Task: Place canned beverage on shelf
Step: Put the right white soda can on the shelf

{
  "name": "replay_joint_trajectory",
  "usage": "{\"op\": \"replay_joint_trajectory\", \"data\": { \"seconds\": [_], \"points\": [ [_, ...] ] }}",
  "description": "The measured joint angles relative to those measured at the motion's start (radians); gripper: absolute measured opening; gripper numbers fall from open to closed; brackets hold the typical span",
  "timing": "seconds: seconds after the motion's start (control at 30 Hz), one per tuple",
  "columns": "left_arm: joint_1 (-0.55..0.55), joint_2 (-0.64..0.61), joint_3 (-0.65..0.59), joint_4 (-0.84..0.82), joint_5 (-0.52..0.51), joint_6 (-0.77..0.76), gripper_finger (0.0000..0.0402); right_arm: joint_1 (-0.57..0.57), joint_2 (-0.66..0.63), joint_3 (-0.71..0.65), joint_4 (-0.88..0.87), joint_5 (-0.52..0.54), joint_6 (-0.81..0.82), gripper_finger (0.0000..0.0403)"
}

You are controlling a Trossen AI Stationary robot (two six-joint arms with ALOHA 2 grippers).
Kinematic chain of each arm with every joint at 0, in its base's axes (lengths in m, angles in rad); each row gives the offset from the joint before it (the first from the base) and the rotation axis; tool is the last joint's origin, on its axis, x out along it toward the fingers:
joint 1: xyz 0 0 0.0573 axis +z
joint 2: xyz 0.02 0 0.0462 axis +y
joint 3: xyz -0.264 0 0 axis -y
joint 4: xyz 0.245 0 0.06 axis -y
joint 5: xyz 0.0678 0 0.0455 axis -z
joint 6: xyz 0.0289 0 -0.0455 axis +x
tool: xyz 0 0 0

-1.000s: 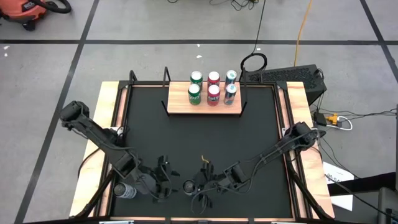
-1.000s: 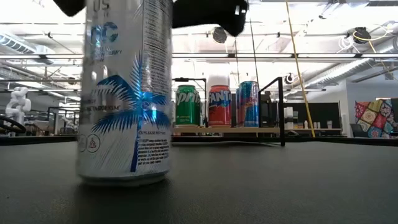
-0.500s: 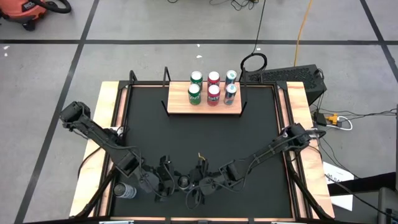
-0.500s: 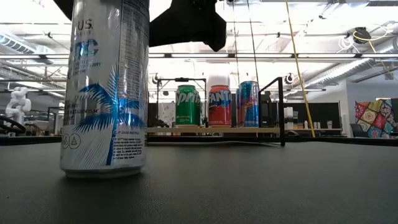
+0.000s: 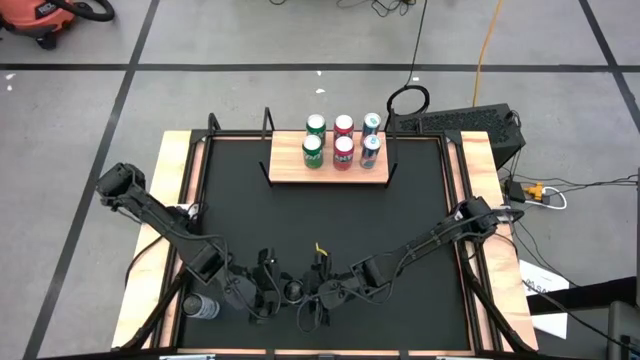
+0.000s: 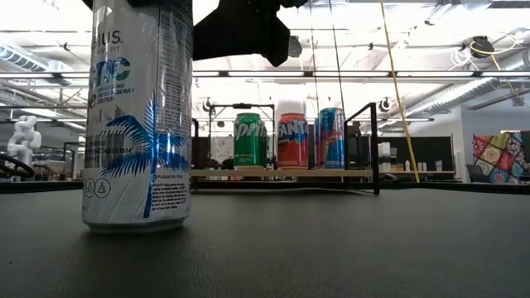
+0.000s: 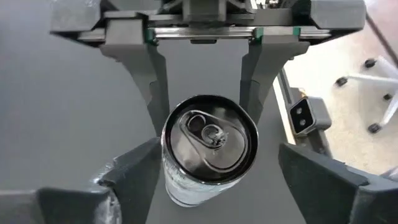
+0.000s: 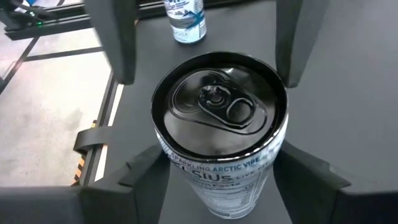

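the silver can point(image 6: 137, 116) stands upright on the black table point(image 5: 330, 215) at its near edge, well apart from the shelf point(image 5: 328, 165). the left gripper point(image 7: 214, 177) and the right gripper point(image 8: 217, 171) both straddle it, jaws open.

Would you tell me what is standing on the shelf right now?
Six cans stand on the shelf, two rows of three. The front Sprite, Fanta and blue can largely cover the back row.
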Motion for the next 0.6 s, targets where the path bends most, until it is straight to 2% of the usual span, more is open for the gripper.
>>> {"op": "replay_joint_trajectory", "data": {
  "seconds": [0.23, 0.4, 0.6],
  "points": [
    [0.033, 0.007, 0.000, -0.001, -0.008, 0.100, 0.0375, -0.009, 0.000, -0.001, 0.021, -0.001, -0.010, 0.0248],
    [0.057, 0.041, 0.000, -0.011, 0.033, 0.106, 0.0369, -0.014, 0.000, -0.002, 0.043, -0.025, -0.017, 0.0255],
    [0.060, 0.067, 0.000, -0.009, 0.076, 0.102, 0.0341, -0.018, 0.000, -0.002, 0.024, -0.024, 0.052, 0.0281]
  ]
}}
